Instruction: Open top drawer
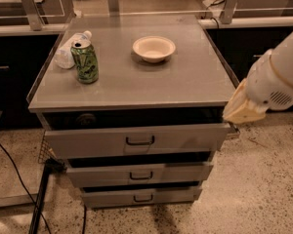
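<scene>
The top drawer (88,143) lies left of the claw and slightly lower. Its front stands a little way out from the cabinet, with a dark gap above it. Its dark bar handle (140,141) is well left of the claw. On the desk (185,77), far left of the claw and further back, a plastic bottle (63,52) lies beside an upright green can (85,61). A pale bowl (154,48) sits nearer, still well apart. The claw (240,109) hangs just beside the desk's right front corner, at the drawer's right end. It is pressed together. The white arm (283,72) slopes down to it from the upper right.
</scene>
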Robot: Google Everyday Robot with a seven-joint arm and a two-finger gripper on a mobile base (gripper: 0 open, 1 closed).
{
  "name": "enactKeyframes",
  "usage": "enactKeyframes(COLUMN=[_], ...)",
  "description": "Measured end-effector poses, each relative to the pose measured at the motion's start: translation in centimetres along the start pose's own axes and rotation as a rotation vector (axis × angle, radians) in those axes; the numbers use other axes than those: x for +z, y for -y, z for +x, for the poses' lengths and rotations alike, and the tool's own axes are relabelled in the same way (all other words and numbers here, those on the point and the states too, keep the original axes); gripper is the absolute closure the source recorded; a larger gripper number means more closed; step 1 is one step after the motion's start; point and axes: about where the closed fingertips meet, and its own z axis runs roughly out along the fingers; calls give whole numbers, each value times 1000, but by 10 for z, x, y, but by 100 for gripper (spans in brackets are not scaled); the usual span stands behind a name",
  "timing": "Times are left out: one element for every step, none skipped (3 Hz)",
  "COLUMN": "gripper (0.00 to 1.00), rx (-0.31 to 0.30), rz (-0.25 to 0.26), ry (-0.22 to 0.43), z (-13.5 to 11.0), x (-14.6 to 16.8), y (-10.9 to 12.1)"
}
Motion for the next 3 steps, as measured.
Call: enactKeyframes(gripper=[100, 100, 100], rx=[24, 49, 49], rz=[-3, -25, -25], ry=[100, 191, 191], z=[8, 10, 10], x=[45, 58, 58], y=[-8, -19, -19])
